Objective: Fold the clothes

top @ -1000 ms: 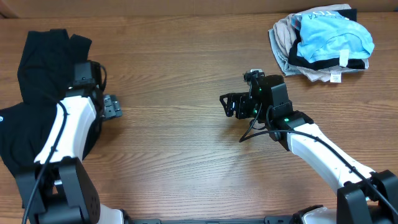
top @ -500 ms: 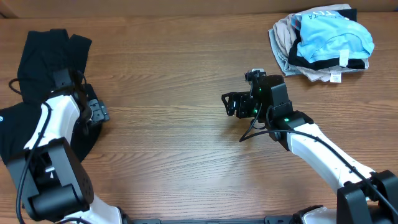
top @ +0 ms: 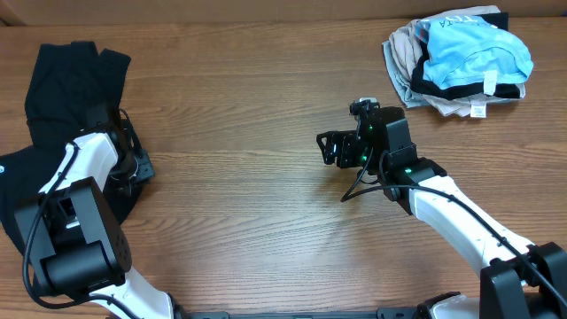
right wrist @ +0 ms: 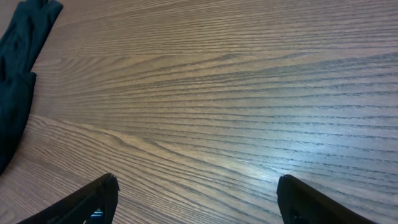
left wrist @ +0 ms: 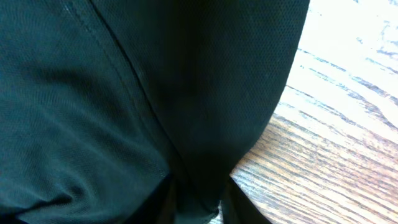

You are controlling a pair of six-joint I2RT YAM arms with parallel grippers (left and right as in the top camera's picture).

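The clothes (top: 64,84), a limp black garment, lie spread at the table's left side. My left gripper (top: 133,168) is at the garment's right edge, low on the table. In the left wrist view the black clothes (left wrist: 124,93) fill most of the frame, and a fold of the edge is pinched in my left gripper (left wrist: 198,208). My right gripper (top: 324,148) hovers over bare wood mid-table, far from the garment. Seen from the right wrist, my right gripper (right wrist: 196,196) is open with nothing in it, and the clothes (right wrist: 17,74) show at the far left.
A pile with a light blue garment (top: 478,55) with black trim on a beige garment (top: 403,58) sits at the back right corner. Bare wooden table (top: 248,115) lies between the two arms.
My left gripper has lowered onto the black garment's edge and closed on the fabric. The right arm has barely moved.
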